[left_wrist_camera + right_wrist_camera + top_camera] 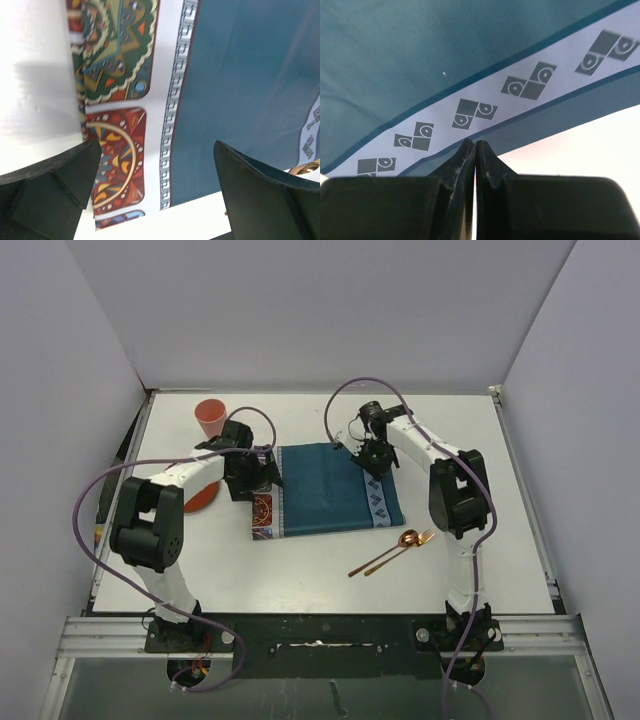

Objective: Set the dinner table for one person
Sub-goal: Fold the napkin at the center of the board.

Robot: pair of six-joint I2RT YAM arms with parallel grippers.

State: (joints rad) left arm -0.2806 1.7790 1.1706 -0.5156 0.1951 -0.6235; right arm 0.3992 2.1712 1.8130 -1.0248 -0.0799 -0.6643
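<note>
The dinner table (300,585) is a large white top. A teal placemat (330,495) with patterned ends lies flat in its middle. Over the mat's colourful left end (112,160) my left gripper (255,480) (157,150) stands wide open with nothing between its fingers. At the mat's right border, with its row of grey squares (470,112), my right gripper (375,462) (475,142) is shut, its tips over the cloth's edge. A copper spoon (398,545) and fork (415,543) lie side by side on the table just in front of the mat's right end.
An orange cup (210,418) stands at the back left. An orange plate (203,500) lies left of the mat, mostly hidden under my left arm. White walls close in the table on three sides.
</note>
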